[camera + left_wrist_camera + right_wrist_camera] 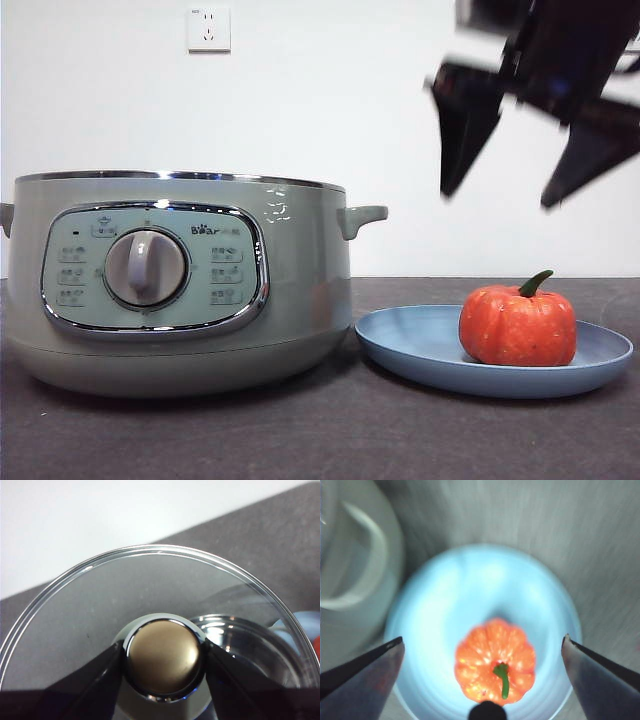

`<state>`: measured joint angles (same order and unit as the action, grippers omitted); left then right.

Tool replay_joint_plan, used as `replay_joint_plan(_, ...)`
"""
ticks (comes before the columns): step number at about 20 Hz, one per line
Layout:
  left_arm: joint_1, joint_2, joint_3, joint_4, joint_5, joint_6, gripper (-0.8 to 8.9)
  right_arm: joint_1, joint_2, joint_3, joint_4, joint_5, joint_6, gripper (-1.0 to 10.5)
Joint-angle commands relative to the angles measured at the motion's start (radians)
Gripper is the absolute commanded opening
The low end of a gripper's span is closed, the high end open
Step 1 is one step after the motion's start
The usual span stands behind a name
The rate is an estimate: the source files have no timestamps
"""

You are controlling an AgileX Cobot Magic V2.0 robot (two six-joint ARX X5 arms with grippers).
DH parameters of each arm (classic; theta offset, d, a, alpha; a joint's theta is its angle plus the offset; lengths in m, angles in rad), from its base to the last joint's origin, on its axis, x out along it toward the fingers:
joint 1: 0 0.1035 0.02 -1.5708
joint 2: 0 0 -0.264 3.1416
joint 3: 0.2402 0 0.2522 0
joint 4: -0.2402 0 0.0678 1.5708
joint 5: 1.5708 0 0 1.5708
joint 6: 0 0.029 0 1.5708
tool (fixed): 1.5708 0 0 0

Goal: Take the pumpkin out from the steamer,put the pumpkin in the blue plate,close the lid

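Your right pincer (520, 190) hangs wide open above the ribbed orange pumpkin (518, 326), which sits on the shallow light-blue plate (410, 345); your left pincer (165, 662) clamps the glass lid's (90, 620) knob.

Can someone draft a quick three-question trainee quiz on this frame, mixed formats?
1. True or false: the small orange ribbed toy pumpkin lies in the wide light-blue round plate.
2. The right gripper is: A) shut on the pumpkin; B) open, above the plate; C) inside the pot.
3. Fill in: the left gripper is shut on the round knob of the domed glass ____, so the large sage-green electric steamer stands uncovered in the front view.

Key: 1 true; 2 B; 3 lid.
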<state>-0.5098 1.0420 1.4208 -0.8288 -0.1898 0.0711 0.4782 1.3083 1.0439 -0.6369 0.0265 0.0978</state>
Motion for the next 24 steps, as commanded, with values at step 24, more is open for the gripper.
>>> replay_joint_plan(24,-0.007,0.277,-0.239,0.336,0.197,-0.098,-0.09,0.0,-0.364,-0.009,0.052,0.01,0.022,5.6)
